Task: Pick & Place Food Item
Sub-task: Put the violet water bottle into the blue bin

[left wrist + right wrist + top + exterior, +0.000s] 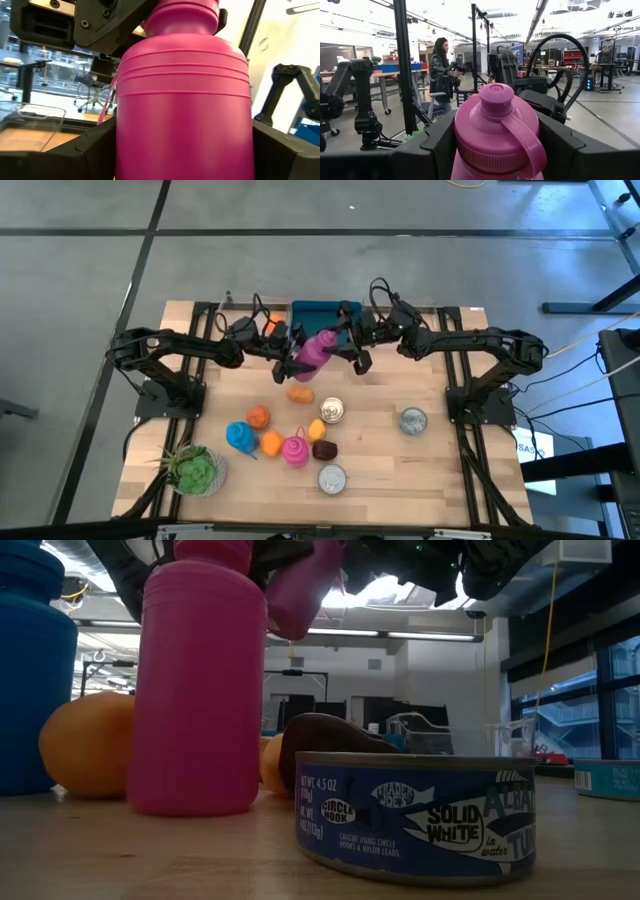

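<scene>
Left end effector (290,363) clamps ribbed pink plastic bottle (313,350) body | right end effector (352,345) grips its cap end

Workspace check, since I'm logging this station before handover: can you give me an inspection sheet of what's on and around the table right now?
Surface: wooden table, no spills seen.
Job's things: pink bottle held in the air between both arms, in front of the teal bin.
Clutter: second pink bottle, blue bottle, orange fruits, three cans, potted plant.
Grippers: left gripper clamps the bottle's body; right gripper clamps its cap end.
Cables: wires loop over both arms' wrists.
Surroundings: a person stands in the room behind.
</scene>
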